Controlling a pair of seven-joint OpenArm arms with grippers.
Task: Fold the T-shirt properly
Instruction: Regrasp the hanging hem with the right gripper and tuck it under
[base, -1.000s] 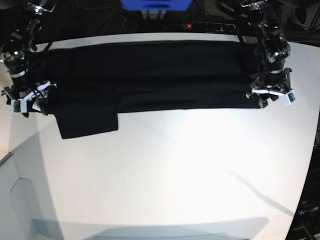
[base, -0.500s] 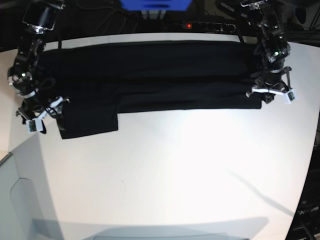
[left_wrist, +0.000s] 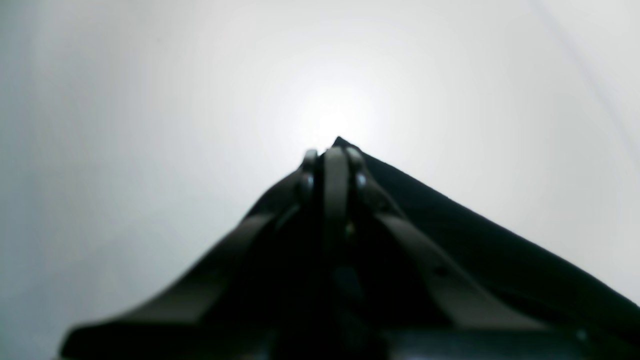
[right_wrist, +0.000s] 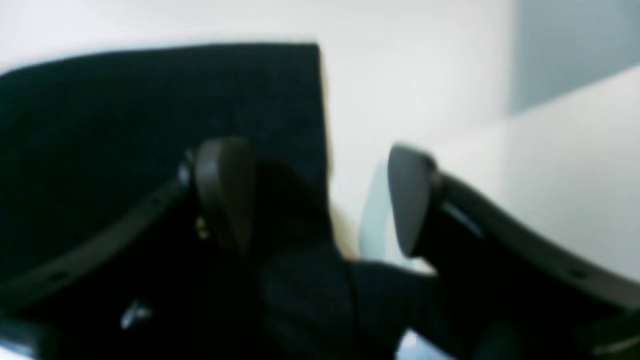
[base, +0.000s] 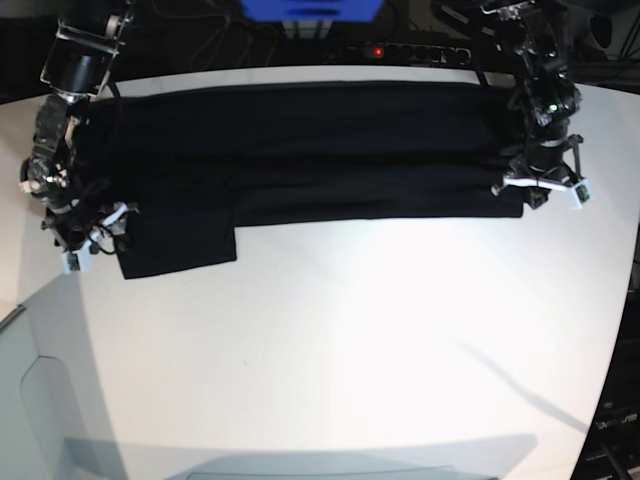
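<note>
White table (base: 330, 340), T-shirt (base: 300, 150) between claws

Both wrist views are blurry for you; the T-shirt (left_wrist: 500, 250) runs off at 4 o'clock, maybe pinched.

One T-shirt (base: 300, 150) (black), one table (base: 350, 350) — two arms.

T-shirt (base: 300, 150): matt black cloth, light-absorbing, with a fine soft weave at its corner in the left wrist view; table (base: 350, 350): smooth white surface with a soft glare patch; right gripper (right_wrist: 320, 200) finger pads (right_wrist: 225, 192): dark, smooth, faintly satin, plastic- or rubber-like.
</note>
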